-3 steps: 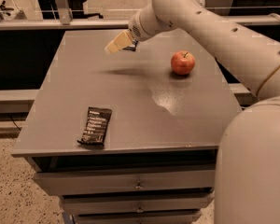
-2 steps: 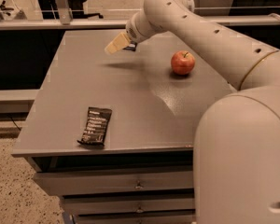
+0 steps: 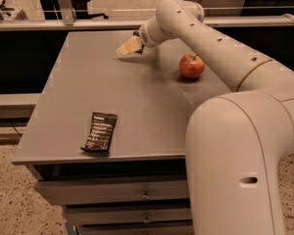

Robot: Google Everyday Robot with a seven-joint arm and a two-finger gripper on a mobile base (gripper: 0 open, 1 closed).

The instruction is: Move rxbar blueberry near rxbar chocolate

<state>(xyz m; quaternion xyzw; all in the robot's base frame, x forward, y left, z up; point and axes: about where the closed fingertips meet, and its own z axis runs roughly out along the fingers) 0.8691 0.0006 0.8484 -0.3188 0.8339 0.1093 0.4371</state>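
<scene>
The rxbar chocolate [image 3: 99, 132], a flat black wrapper with rows of white text, lies near the front left edge of the grey table [image 3: 137, 97]. My gripper [image 3: 129, 46] is low over the far middle of the table, well away from the chocolate bar. The rxbar blueberry shows only in part, dark ends sticking out at the gripper. My arm reaches in from the right foreground and arches over the table's right side.
A red apple [image 3: 192, 65] stands on the table to the right of the gripper, close under my arm. Drawers [image 3: 112, 192] sit below the table's front edge. A railing [image 3: 63, 23] and dark equipment stand behind the table.
The gripper has moved down and a little sideways over the far middle of the table. My arm's near segments have swung closer and fill more of the right side.
</scene>
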